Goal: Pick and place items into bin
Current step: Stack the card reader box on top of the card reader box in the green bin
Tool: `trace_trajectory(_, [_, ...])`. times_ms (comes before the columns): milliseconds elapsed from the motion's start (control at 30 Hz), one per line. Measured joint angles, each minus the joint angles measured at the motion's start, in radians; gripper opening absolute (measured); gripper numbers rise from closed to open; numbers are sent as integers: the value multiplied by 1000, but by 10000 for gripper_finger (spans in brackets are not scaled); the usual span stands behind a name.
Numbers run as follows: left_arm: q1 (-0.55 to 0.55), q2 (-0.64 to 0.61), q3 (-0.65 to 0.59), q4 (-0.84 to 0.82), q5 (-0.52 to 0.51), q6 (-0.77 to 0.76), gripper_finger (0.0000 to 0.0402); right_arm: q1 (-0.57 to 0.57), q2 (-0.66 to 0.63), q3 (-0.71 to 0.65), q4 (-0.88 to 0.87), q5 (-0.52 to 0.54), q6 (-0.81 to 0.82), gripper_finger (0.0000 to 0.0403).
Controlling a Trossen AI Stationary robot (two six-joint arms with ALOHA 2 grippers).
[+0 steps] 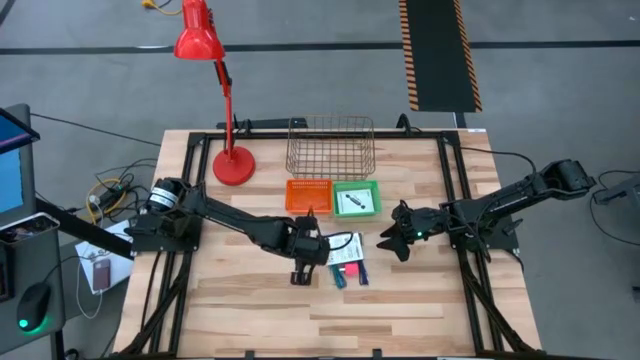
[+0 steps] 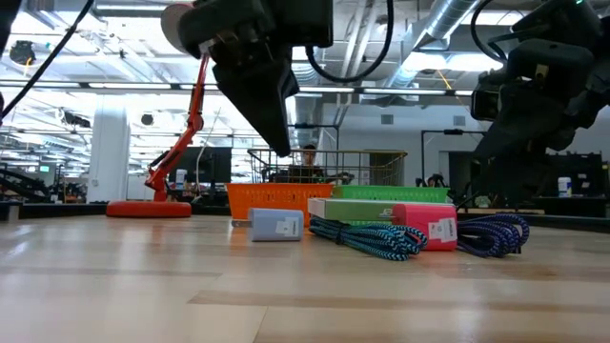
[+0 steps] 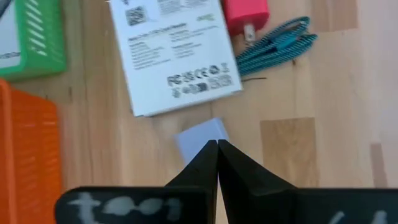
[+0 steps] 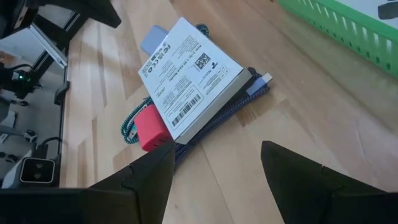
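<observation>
Looking down from the high view: left gripper (image 1: 303, 268) is over mid-table, fingers closed, nothing in them, just beside the items. White box (image 1: 343, 245) lies flat with its long axis roughly across the table. Right gripper (image 1: 392, 240) waits part open and empty, near the green tray (image 1: 357, 199). Orange tray (image 1: 308, 194) and wire basket (image 1: 331, 146) sit behind; bare wood towards the front edge.

Low view: left gripper (image 2: 276, 124) hangs above the pale blue block (image 2: 277, 225), clear of it. Teal braided cable (image 2: 367, 237) and blue braided cable (image 2: 491, 233) flank the pink block (image 2: 429, 225).

Left wrist view: closed fingertips (image 3: 217, 149) sit over the pale blue block (image 3: 201, 135), which sits just short of the white box's edge (image 3: 174, 53). Teal cable (image 3: 277, 46) runs diagonally away from the pink block (image 3: 245, 15).

Right wrist view: white box (image 4: 193, 78) lies diagonal on top of the blue cable (image 4: 239, 102); pink block (image 4: 152, 129) is at its corner. Open wood between the spread fingers (image 4: 146, 177) and the pile.
</observation>
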Motion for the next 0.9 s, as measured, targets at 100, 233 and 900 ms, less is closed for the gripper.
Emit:
trace_trajectory(100, [9, 0, 0, 11, -5, 0, 0, 0, 0, 0, 0, 0, 0, 234])
trace_trajectory(233, [16, 0, 0, 30, -8, 0, 0, 0, 0, 0, 0, 0, 0, 234])
trace_trajectory(900, [38, 57, 0, 40, -10, 0, 0, 0, 0, 0, 22, 15, -7, 234])
